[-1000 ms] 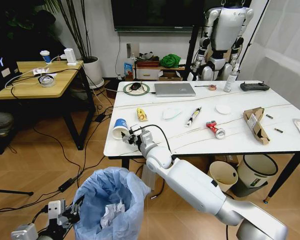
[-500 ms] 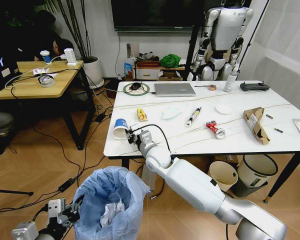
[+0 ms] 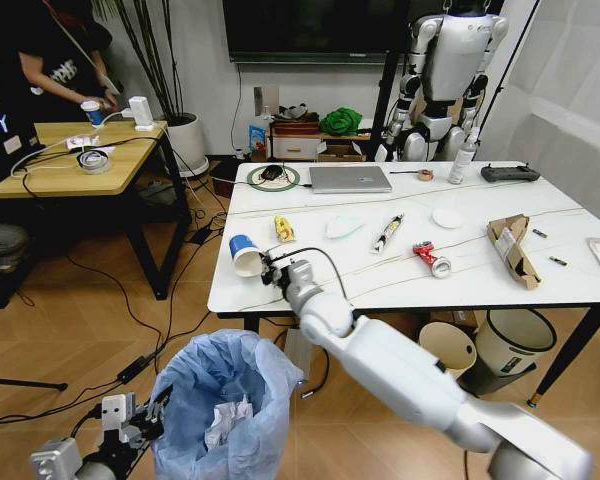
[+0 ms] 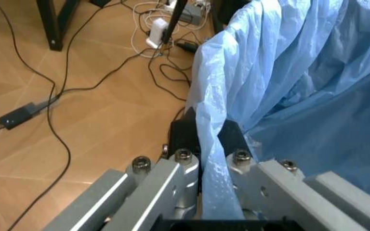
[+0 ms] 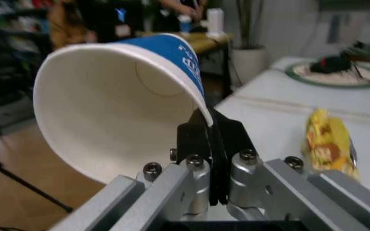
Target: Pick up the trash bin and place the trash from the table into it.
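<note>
The trash bin, lined with a light-blue bag, hangs low in front of the table. My left gripper is shut on the bag's rim. A crumpled white tissue lies inside the bin. My right gripper is shut on the rim of the blue-white paper cup at the table's near left corner; the cup is tilted with its mouth facing the wrist camera. On the table lie a yellow wrapper, a white tissue, a crushed red can, a white lid and torn cardboard.
A grey laptop and a black controller sit at the table's far side. A cream bucket and a dark bin stand under the table's right end. A wooden desk stands to the left, with cables across the floor.
The right gripper has shifted slightly up with the paper cup, which now sits a little higher and more tilted. The bin and left gripper have barely moved.
</note>
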You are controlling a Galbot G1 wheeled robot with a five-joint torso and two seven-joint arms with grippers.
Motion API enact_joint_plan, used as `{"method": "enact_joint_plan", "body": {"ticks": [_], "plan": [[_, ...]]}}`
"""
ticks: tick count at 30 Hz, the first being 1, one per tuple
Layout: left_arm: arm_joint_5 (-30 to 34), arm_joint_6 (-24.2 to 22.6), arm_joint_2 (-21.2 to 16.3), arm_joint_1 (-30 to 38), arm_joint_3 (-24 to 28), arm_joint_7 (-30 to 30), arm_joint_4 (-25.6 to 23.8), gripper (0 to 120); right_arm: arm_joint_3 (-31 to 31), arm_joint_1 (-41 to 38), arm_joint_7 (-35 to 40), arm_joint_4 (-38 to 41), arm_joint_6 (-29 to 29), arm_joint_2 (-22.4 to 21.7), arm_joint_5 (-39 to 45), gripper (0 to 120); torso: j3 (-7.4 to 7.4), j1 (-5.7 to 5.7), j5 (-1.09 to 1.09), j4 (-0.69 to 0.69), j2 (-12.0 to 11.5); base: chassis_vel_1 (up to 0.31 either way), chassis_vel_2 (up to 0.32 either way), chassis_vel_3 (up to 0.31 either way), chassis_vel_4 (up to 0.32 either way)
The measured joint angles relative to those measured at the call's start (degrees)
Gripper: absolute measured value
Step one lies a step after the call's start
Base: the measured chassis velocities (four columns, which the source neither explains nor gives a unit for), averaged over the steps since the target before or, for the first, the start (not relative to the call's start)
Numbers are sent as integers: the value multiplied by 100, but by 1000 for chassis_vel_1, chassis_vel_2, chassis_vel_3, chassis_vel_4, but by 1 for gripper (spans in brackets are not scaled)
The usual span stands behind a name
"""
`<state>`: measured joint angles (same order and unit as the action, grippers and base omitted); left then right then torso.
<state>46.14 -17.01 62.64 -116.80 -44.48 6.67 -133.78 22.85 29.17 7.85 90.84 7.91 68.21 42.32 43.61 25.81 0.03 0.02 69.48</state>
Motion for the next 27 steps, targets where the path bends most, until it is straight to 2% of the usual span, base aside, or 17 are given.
{"method": "enact_joint_plan", "body": {"ticks": [1,2,6,13,21,27], "plan": [[33,-2,-23,27,0,4,3,0,-16,57,-439,414,-439,-508,132,0,0,0,-5,-5,0,0,0,0,0],[64,-7,-40,38,1,3,5,0,-8,118,-638,662,-713,-768,177,0,0,0,-2,-5,0,0,0,0,0],[121,-22,-64,61,-1,22,2,0,41,389,-1593,1465,-1406,-1439,474,0,-1,0,-2,-3,0,0,0,0,0],[146,-49,-62,104,21,76,-44,0,314,676,-2398,2009,-1701,-1966,461,0,-1,0,-2,-2,1,0,0,0,0],[247,-121,-54,115,40,180,-176,0,647,717,-2786,2148,-1717,-2206,217,0,0,0,-3,-2,1,0,0,0,0],[248,-135,-26,102,36,190,-212,0,711,769,-2806,2152,-1720,-2221,-5,0,0,1,-3,-2,0,0,0,0,0]]}}
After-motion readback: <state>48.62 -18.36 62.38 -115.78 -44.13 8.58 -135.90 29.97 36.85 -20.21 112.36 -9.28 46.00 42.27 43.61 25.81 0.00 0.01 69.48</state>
